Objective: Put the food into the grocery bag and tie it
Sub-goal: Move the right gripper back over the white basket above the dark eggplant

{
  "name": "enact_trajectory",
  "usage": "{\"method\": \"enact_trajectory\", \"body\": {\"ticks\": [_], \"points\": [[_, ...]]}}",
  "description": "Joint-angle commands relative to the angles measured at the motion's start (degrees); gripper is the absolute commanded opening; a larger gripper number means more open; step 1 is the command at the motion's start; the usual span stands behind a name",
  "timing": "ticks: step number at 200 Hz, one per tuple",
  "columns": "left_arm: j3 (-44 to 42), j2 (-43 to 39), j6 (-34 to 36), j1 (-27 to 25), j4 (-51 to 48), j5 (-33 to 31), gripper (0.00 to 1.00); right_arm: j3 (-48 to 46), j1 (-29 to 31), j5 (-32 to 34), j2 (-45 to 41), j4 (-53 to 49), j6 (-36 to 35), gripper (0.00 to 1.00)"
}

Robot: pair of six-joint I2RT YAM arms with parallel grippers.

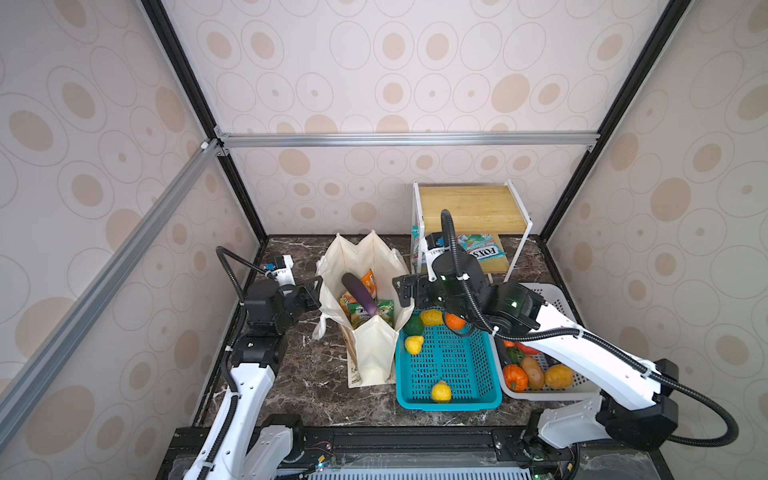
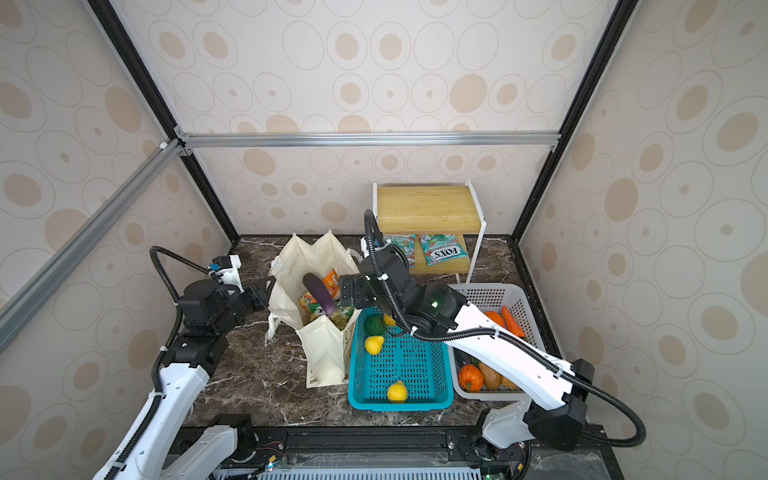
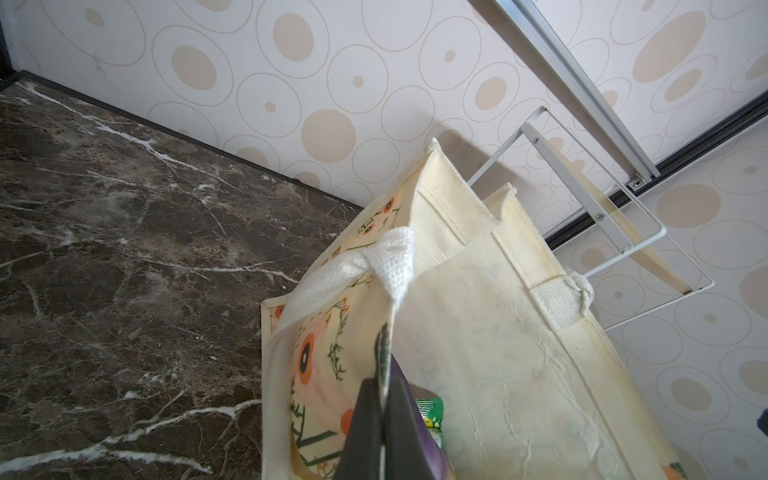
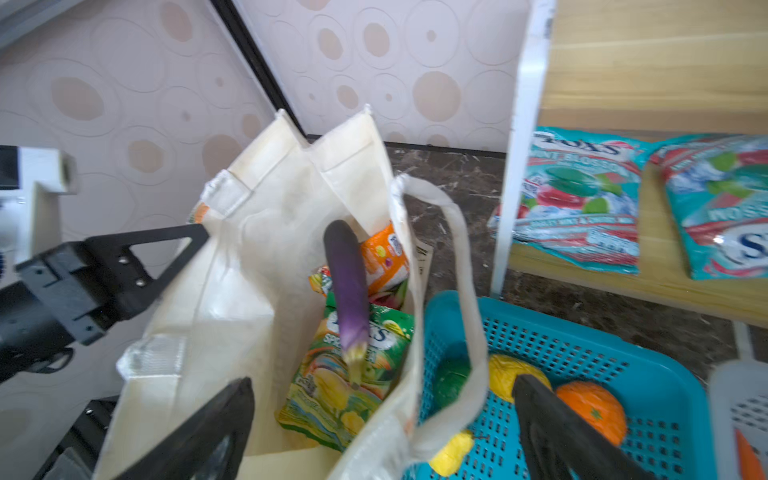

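L jaws pinch bag (image 3: 478, 332), marble top (image 3: 124, 249).

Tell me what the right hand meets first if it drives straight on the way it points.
Probably the near wall of the grocery bag and its white handle, between the open fingers of the right hand; the eggplant lies beyond, depth unclear.

bag (image 4: 257, 249): matt woven cloth, creased | handle (image 3: 374, 266): coarse white webbing | eggplant (image 4: 347, 282): smooth skin, slight sheen | green packet (image 4: 332, 399): glossy crinkled film | basket (image 1: 451, 404): smooth perforated plastic | table (image 3: 124, 249): polished marble look | shelf (image 1: 469, 208): pale wood, white metal frame
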Motion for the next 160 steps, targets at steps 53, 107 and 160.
{"method": "enact_trajectory", "body": {"ticks": [53, 107, 160], "points": [[2.28, -0.94, -0.39, 0.14, 0.65, 0.74, 0.0, -24.33, -29.7, -14.24, -18.04, -4.03, 1.25, 1.0], [1.45, -0.36, -0.69, 0.14, 1.22, 1.06, 0.0, -39.23, -49.49, -22.4, -19.42, 3.36, 6.31, 0.86], [1.8, -0.32, 0.39, 0.14, 0.06, 0.89, 0.0, -45.71, -56.82, -34.01, -13.17, 10.67, 6.86, 0.61]]}}
